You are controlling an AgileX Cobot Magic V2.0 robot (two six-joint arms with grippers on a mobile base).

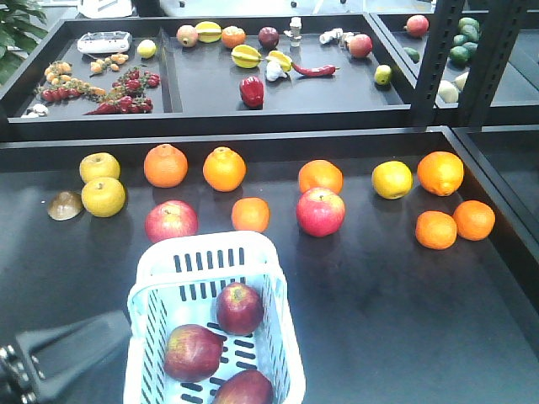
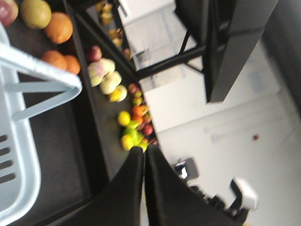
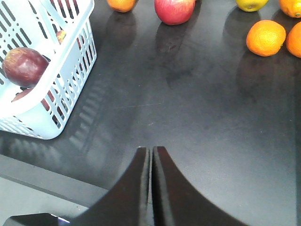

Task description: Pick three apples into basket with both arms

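The three dark red apples all lie inside the basket [image 1: 210, 278]: one [image 1: 240, 307] toward the middle, one [image 1: 193, 352] to its left and nearer me, and a third [image 1: 246, 389] at the near end, cut off by the frame edge. The basket sits on the dark counter [image 1: 396, 320] with its long axis running away from me, slightly tilted, its far end pointing at the row of loose fruit. As I judge it, the picking is done and nothing is left to fetch. My left hand [image 2: 145, 155] has its two black fingers pressed together with nothing between them; it hangs just left of the basket, whose white rim fills the left edge of its own camera. My right hand [image 3: 151, 155] is likewise closed and empty, over bare counter, with the basket up and to its left and well apart from it. So the left arm is the nearer one. Beyond the basket lie two brighter pinkish apples [image 1: 171, 220] [image 1: 320, 210] and several oranges [image 1: 250, 214], which I would leave alone; any next move only has to pull both arms back without nudging the basket wall.
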